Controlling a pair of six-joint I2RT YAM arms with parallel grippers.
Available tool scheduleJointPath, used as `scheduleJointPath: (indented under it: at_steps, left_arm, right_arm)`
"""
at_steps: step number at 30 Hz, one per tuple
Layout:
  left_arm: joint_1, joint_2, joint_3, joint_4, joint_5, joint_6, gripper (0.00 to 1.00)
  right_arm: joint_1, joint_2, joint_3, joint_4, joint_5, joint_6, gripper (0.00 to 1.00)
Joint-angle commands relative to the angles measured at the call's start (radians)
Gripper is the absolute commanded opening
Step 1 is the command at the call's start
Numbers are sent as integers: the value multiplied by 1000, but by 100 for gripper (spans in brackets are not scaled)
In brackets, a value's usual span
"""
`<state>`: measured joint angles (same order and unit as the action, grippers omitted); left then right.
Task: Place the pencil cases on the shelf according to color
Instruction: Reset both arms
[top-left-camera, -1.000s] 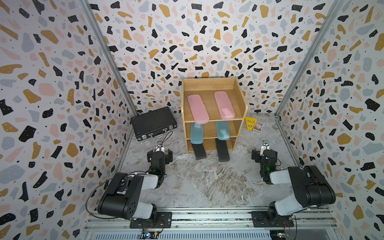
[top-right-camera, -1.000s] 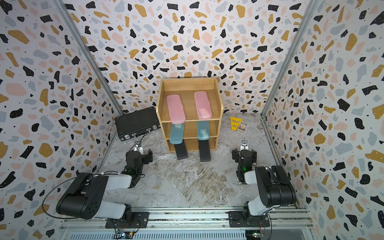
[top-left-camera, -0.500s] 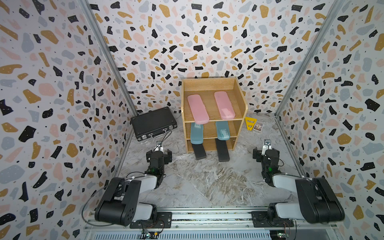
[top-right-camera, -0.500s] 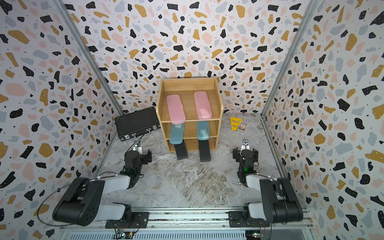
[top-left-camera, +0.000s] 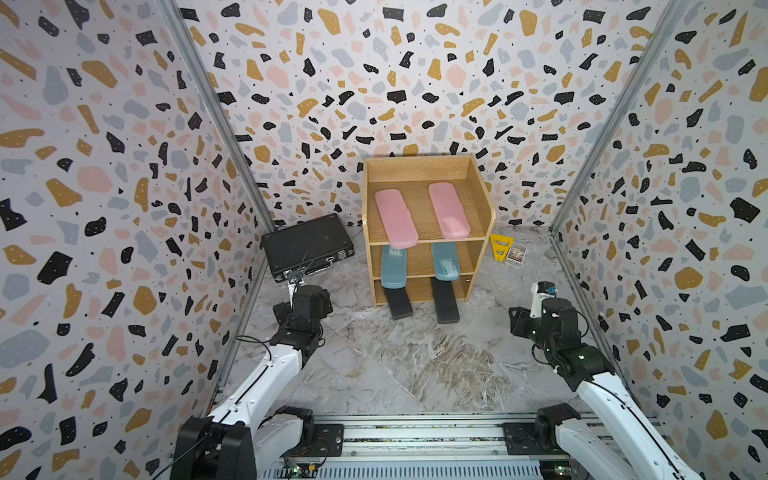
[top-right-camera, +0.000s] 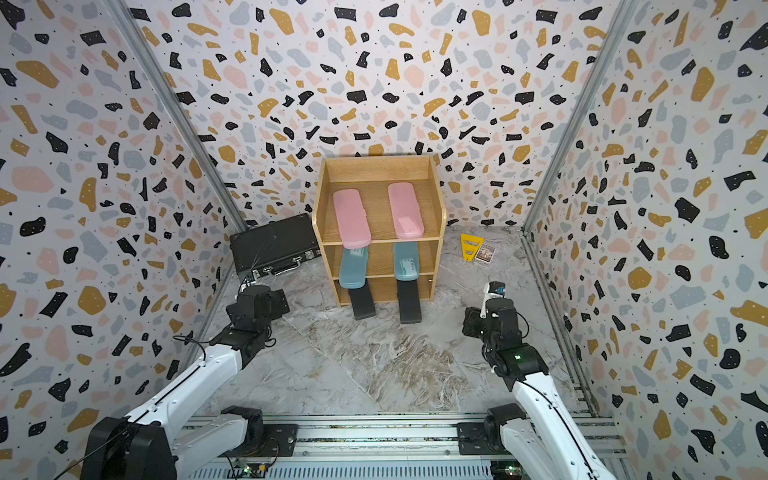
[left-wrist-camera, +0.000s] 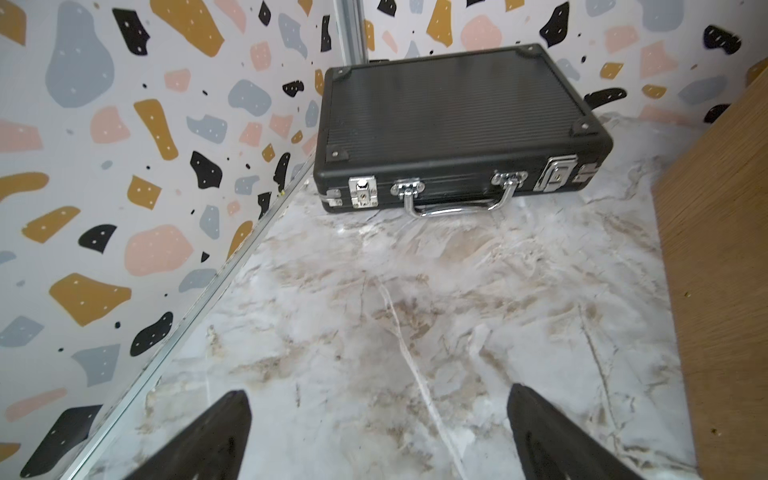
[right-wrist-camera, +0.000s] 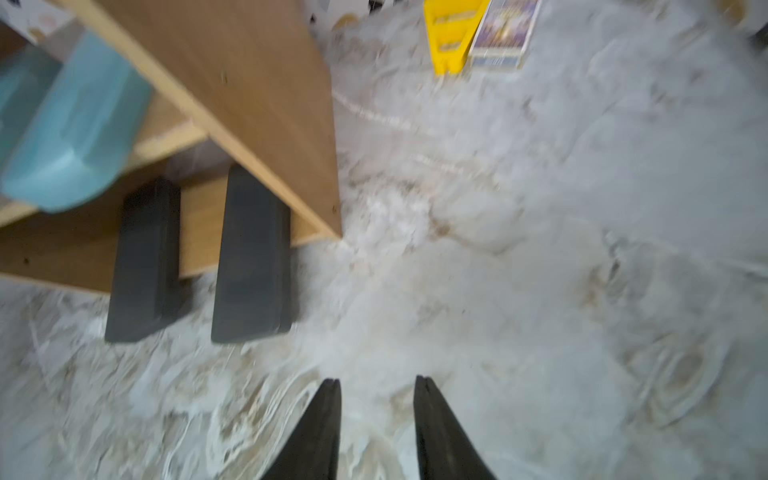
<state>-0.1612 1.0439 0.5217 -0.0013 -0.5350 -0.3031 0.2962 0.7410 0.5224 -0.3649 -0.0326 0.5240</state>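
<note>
While the left gripper (left-wrist-camera: 379, 399) hangs wide apart and empty, briefcase (left-wrist-camera: 453, 120) ahead of it, we see the shelf (top-left-camera: 482, 199) ahead to its right holding six pencil cases (top-left-camera: 396, 218): pink top, teal middle, black bottom. Right gripper (right-wrist-camera: 377, 380): fingers (right-wrist-camera: 316, 428) a narrow gap apart, nothing held, black cases (right-wrist-camera: 249, 257) ahead to its left. We judge sorting done; next move calls for moving the right arm left, toward the shelf front.

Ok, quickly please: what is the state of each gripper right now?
Left gripper: open wide, holding nothing.
Right gripper: open only by a narrow gap, holding nothing.
</note>
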Motion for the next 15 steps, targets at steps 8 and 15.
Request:
scheduleJointPath:
  at_steps: [8,15]
  left_arm:
    - [2,44,-134,244,-87,40,100]
    - [3,125,-123,312,-89,52,100]
  right_arm:
    - [230,316,14,118,-52,129,47]
    - [252,498,75,262,-116,164,48]
